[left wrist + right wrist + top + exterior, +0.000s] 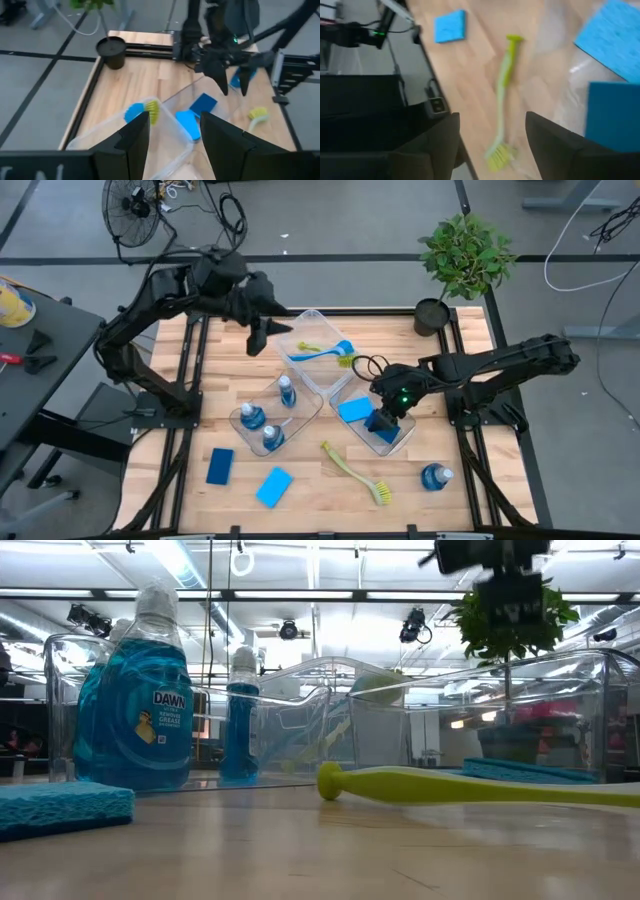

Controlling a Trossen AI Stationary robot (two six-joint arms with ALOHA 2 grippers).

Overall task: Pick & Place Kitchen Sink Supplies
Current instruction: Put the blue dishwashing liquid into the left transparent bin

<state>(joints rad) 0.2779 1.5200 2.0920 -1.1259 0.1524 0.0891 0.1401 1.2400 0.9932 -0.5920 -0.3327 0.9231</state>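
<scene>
Sponges sit in the bin (405, 442); right gripper (383, 420) hangs open, empty, above. Next maybe the yellow-green brush (355, 472).

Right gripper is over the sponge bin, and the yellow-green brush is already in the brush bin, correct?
Not quite. The right gripper is over the sponge bin, but the yellow-green brush lies on the bare table, outside every bin, as the high view shows.
</scene>
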